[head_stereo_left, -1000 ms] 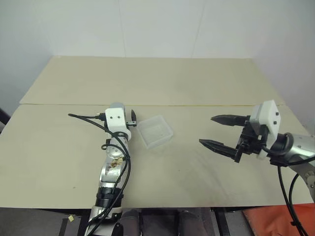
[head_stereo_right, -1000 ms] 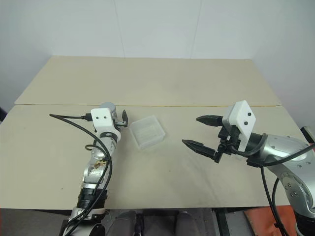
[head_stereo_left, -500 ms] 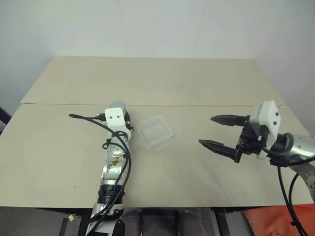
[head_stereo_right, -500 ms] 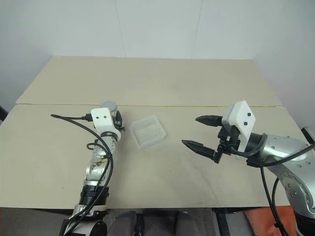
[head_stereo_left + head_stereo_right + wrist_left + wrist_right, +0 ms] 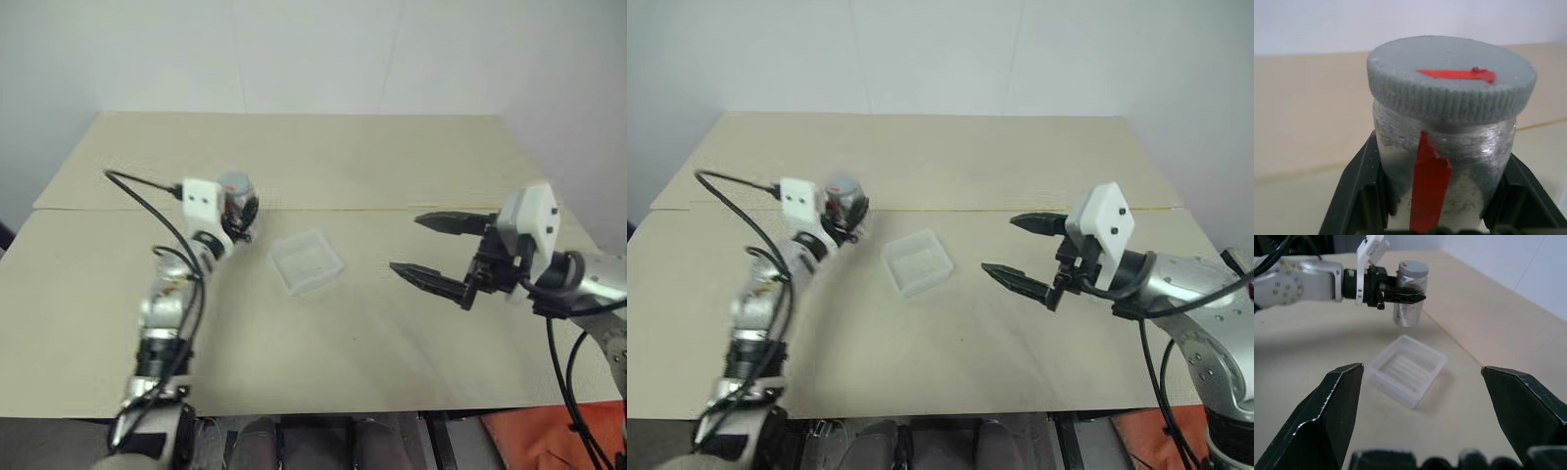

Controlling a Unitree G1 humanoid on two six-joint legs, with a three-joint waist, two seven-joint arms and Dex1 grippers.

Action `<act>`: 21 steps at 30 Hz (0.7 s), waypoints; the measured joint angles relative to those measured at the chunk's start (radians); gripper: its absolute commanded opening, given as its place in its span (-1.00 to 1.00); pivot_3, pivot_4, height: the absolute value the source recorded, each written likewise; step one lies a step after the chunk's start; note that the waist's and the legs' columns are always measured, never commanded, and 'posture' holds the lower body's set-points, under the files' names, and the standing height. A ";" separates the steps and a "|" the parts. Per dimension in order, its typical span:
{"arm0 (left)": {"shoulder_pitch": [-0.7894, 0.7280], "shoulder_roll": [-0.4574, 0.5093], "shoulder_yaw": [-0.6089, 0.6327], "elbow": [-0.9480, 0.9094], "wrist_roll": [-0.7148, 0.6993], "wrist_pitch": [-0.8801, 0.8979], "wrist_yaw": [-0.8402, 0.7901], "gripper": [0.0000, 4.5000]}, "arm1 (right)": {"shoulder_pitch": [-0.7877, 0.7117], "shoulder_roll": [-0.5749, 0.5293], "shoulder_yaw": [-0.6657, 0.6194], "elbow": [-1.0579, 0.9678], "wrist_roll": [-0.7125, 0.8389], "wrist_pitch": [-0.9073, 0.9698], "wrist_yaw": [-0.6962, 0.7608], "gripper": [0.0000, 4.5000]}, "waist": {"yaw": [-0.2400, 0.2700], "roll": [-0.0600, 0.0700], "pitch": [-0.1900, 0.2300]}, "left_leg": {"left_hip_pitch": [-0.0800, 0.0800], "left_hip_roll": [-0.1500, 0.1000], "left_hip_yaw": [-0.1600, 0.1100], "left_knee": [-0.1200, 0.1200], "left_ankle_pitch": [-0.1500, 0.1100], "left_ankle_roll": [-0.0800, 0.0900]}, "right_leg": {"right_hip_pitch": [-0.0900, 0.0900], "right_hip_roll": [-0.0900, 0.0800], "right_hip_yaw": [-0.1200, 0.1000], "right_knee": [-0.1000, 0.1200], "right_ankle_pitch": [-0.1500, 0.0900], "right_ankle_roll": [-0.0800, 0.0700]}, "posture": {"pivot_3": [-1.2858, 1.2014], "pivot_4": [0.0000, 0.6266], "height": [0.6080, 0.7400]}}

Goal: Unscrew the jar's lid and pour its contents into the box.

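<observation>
The jar [image 5: 1464, 161], silvery with a red mark on its side, hangs upright above the table, and my left gripper [image 5: 238, 208] is shut on its body. The grey lid [image 5: 1449, 81], also marked red, sits on the jar's mouth. The contents are hidden inside. In the right wrist view the jar [image 5: 1409, 298] shows straight behind the box. The box [image 5: 307, 262], a clear shallow tray, rests on the table near the middle. My right gripper [image 5: 407, 245] hovers open to the right of the box, pointing toward it with nothing between its fingers [image 5: 1327, 416].
The beige table [image 5: 343, 157] has a seam running across it behind the box. A black cable [image 5: 137, 196] loops from my left wrist. A white wall rises behind the table's far edge.
My left gripper shut on the jar, then lifted it off the table and swung it up and toward the back. The box kept its place, and my right gripper rose slightly.
</observation>
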 measured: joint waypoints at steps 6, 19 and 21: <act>-0.113 0.267 0.010 0.087 -0.173 0.096 -0.472 -0.14 | -0.135 0.042 0.087 0.067 -0.002 0.000 0.003 1.00 | -0.002 0.000 0.000 | -0.001 0.000 0.005 0.000 0.002 -0.003 | 0.000 0.000 -0.001 0.000 0.000 0.000 | 0.03 -0.52 1.00; -0.338 0.275 -0.147 0.404 -0.148 -0.103 -1.077 -0.14 | -0.498 0.263 0.267 0.213 -0.001 0.088 -0.079 1.00 | 0.004 0.000 0.000 | -0.004 0.000 0.009 0.002 0.002 -0.003 | -0.002 0.000 -0.002 0.002 0.000 0.000 | 0.03 -0.52 1.00; -0.346 0.222 -0.170 0.436 -0.130 -0.144 -1.093 -0.14 | -0.558 0.318 0.309 0.239 -0.006 0.112 -0.109 1.00 | 0.002 0.000 0.000 | -0.006 0.000 0.008 0.002 0.002 -0.003 | -0.003 0.000 -0.002 0.003 0.000 0.000 | 0.03 -0.52 1.00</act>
